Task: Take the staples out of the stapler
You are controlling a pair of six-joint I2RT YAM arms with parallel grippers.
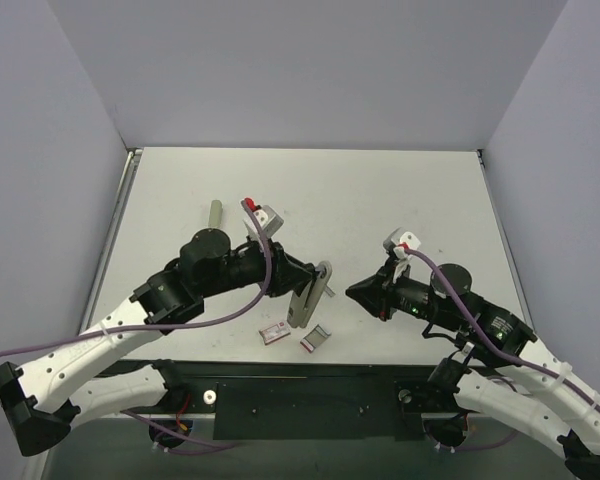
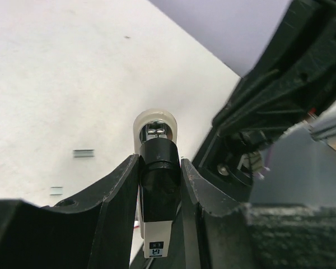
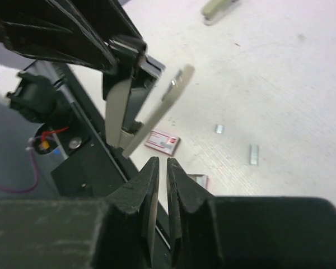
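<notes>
My left gripper [image 1: 298, 283] is shut on the stapler [image 1: 320, 288] and holds it above the middle of the table. In the left wrist view the fingers [image 2: 120, 190] clamp the stapler's black end [image 2: 158, 179]. In the right wrist view the stapler [image 3: 119, 103] hangs open, its thin silvery-beige arm [image 3: 162, 106] swung out. My right gripper [image 1: 358, 292] is just right of the stapler, and its jaws [image 3: 162, 163] are shut and empty, just below the swung-out arm. Two short staple strips [image 3: 253, 154] [image 3: 219, 129] lie on the table; they also show in the left wrist view [image 2: 83, 152].
A small red-and-white box [image 1: 273, 333] and a small grey box [image 1: 315, 340] lie near the table's front edge. A beige bar-shaped object [image 1: 214, 213] lies at the back left. Purple walls enclose the table.
</notes>
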